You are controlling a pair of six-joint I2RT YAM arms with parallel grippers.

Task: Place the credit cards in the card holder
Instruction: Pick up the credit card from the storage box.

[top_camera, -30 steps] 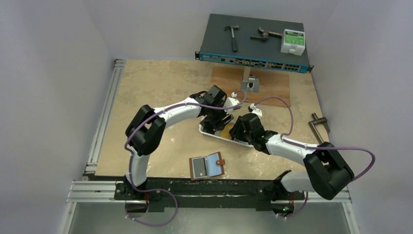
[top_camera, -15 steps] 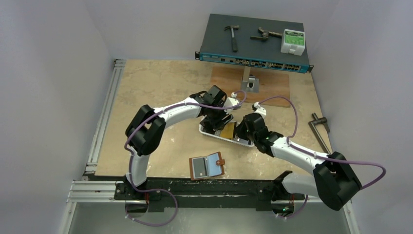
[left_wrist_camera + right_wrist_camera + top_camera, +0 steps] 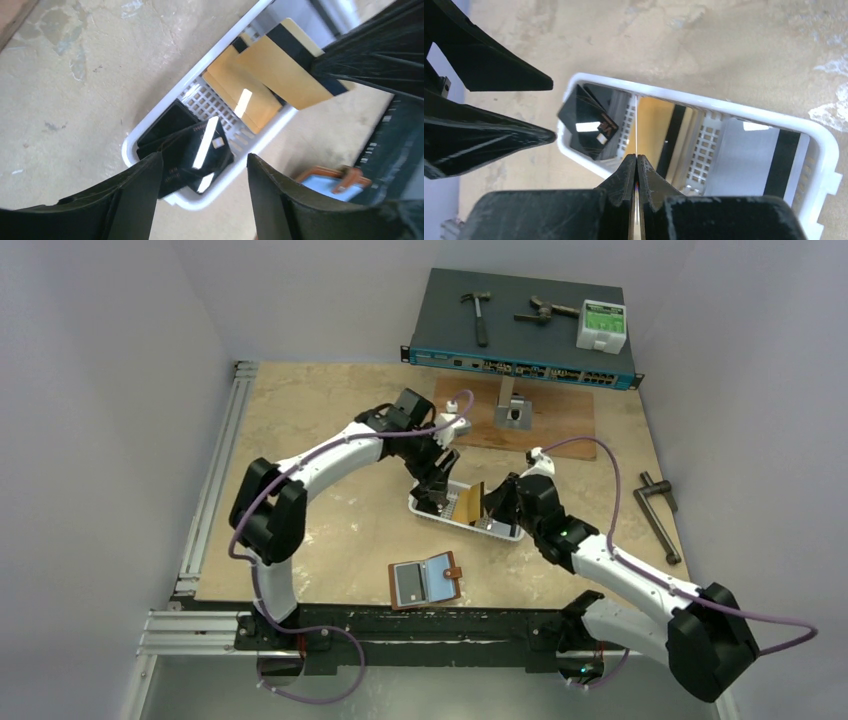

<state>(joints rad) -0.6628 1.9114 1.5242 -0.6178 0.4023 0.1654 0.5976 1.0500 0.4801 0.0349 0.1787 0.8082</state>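
The credit cards lie in a white slotted tray [image 3: 500, 534]: black cards [image 3: 192, 150] at its left end, an orange-yellow card [image 3: 240, 97] in the middle, a grey card [image 3: 749, 155] at the right. My right gripper [image 3: 637, 162] is shut on another orange-yellow card [image 3: 290, 67], held on edge above the tray [image 3: 704, 102] and also visible from above [image 3: 470, 503]. My left gripper [image 3: 205, 200] hangs open over the tray's left end, empty. The brown card holder [image 3: 425, 580] lies open on the table, nearer the arm bases.
A network switch [image 3: 520, 335] at the back carries a hammer [image 3: 478, 312], another tool and a white box [image 3: 600, 325]. A metal bracket [image 3: 512, 410] stands on a wooden board. A metal handle [image 3: 660, 510] lies at the right edge.
My right gripper closed on the orange-yellow card and raised it on edge out of the tray. The left arm pulled up and back, its jaws unchanged.
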